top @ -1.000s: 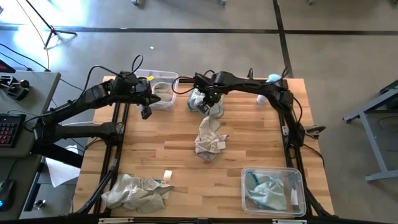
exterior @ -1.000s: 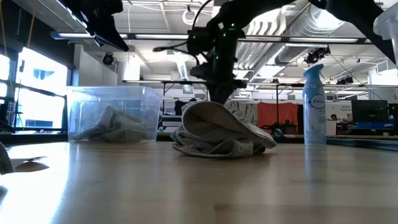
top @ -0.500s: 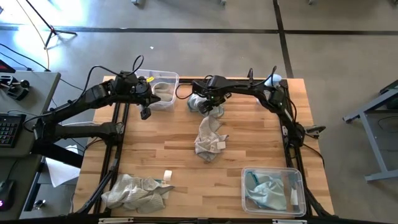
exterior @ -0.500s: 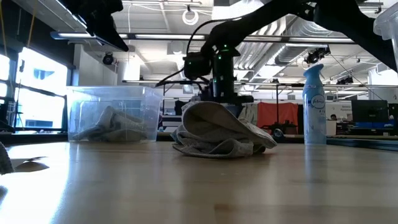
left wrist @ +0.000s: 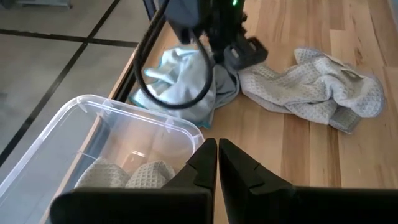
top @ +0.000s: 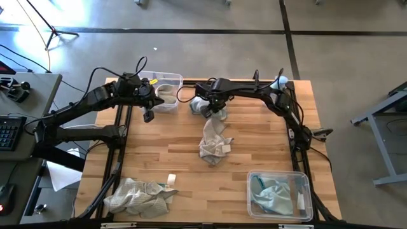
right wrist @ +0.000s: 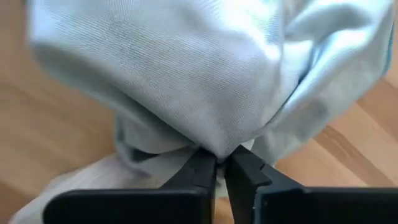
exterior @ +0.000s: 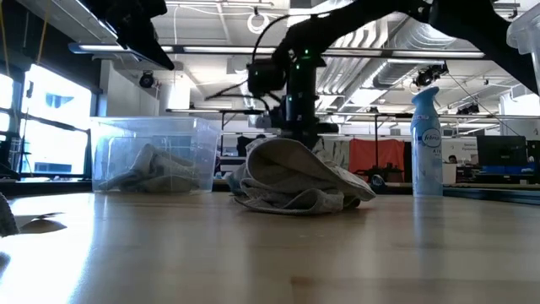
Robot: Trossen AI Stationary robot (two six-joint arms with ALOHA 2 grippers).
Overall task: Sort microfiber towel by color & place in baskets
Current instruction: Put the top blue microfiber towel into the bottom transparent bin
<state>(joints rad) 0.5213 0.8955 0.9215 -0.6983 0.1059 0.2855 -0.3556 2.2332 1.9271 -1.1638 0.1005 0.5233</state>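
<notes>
My right gripper [top: 213,108] is shut on a pale teal towel [top: 201,105] at the far middle of the table. A beige-grey towel [top: 213,143] lies crumpled on the table nearer the middle. A pile of beige-grey towels [top: 140,194] lies at the near left. A clear basket [top: 168,79] at the far left holds beige towels. A second clear basket [top: 280,173] at the near right holds teal towels. My left gripper [top: 148,116] is shut and empty, beside the far-left basket's near rim [left wrist: 143,115]. My right gripper pinches a bunched fold of the teal towel [right wrist: 217,146] between its two fingers, from above and pointing down. Several layers gather at the fingertips [right wrist: 200,167]. The rest of the towel [left wrist: 177,78] bulges around the gripper. I cannot tell whether it is clear of the table.
A white spray bottle with a blue cap [exterior: 426,143] stands at the far right corner. A small white tag or roll [top: 171,179] lies near the beige pile. Bare wood shows between the middle towel and the near edge.
My right gripper has come down a little onto the teal towel, and the arm has turned. The teal towel has bunched up.
</notes>
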